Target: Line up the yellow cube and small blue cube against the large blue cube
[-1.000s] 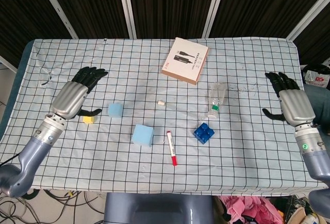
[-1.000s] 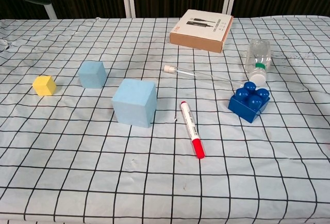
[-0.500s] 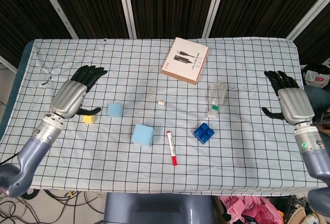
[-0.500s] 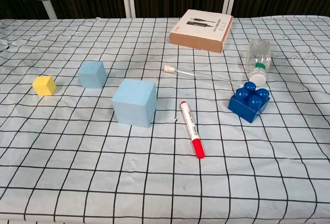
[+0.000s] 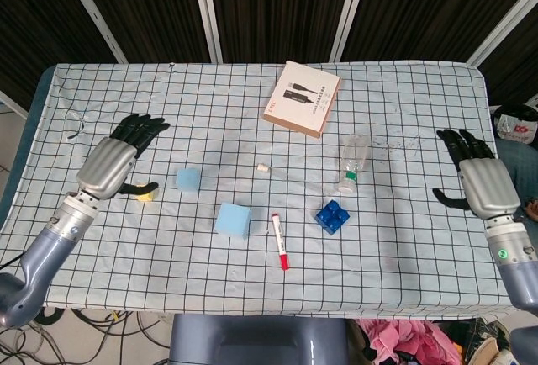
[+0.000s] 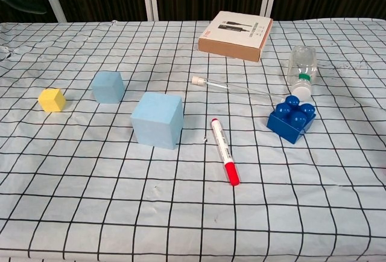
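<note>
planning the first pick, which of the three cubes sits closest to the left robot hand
The yellow cube, the smallest one, lies right beside the left robot hand; the small blue cube and large blue cube sit farther right.

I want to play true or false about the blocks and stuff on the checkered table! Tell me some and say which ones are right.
1. The yellow cube touches the large blue cube. False: they sit apart, with the small blue cube in the space between them.
2. The left hand holds nothing. True.
3. The red marker lies right of the large blue cube. True.
4. The brown box is stacked on the dark blue toy brick. False: the box lies flat on the cloth at the far side, away from the brick.
5. The plastic bottle stands upright. False: it lies on its side.
</note>
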Controlling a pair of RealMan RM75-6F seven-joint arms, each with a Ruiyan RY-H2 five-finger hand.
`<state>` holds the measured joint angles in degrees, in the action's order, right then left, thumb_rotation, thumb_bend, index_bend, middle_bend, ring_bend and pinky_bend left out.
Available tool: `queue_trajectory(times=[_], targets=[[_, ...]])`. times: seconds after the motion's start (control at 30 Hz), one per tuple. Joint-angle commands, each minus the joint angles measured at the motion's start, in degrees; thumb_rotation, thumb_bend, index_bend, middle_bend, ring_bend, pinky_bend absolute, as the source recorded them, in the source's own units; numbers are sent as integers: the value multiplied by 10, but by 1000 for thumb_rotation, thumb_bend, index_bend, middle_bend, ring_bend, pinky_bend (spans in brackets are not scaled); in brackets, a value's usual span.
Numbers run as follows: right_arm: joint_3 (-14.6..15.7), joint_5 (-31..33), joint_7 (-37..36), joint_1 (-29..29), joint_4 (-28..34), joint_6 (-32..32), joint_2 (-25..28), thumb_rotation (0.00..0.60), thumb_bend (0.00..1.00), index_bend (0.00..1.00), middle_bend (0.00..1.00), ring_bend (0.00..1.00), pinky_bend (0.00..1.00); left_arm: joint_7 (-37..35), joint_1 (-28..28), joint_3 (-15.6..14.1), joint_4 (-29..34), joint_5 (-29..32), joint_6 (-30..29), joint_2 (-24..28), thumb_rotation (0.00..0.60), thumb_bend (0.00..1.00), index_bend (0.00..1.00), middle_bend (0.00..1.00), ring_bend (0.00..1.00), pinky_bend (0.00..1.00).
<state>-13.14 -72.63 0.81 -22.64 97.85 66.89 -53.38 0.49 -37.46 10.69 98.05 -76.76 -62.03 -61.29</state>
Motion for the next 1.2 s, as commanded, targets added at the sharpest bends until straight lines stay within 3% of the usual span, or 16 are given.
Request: queue_trajectory(times=[0.03, 0.3, 0.43, 0.7, 1.2], targets=[[34, -49, -15, 63, 23, 84, 6, 600, 200, 0, 51, 0, 107, 50, 21, -12, 3, 71, 10, 4, 600, 151, 139, 75, 0, 0], [107, -123, -17, 158, -30, 197, -55, 600, 199, 0, 51, 0, 107, 101, 12, -27, -36, 151, 57, -35, 600, 150, 152, 72, 0, 0], [124, -138, -30, 178, -70, 213, -94, 600, 200, 0, 51, 0, 107, 98, -2, -22, -42, 183, 92, -53, 600, 147, 157, 53, 0, 0], [125, -146, -27, 173, -128, 200, -137, 600, 199, 0, 51, 0, 107, 168, -46, -8, -75, 258, 106, -117, 600, 147, 174, 43, 0, 0], [118, -151, -38, 176, -140, 204, -143, 600, 201, 0, 50, 0, 107, 279, -135, 2, -186, 401, 131, -240, 600, 151, 259, 43, 0, 0]])
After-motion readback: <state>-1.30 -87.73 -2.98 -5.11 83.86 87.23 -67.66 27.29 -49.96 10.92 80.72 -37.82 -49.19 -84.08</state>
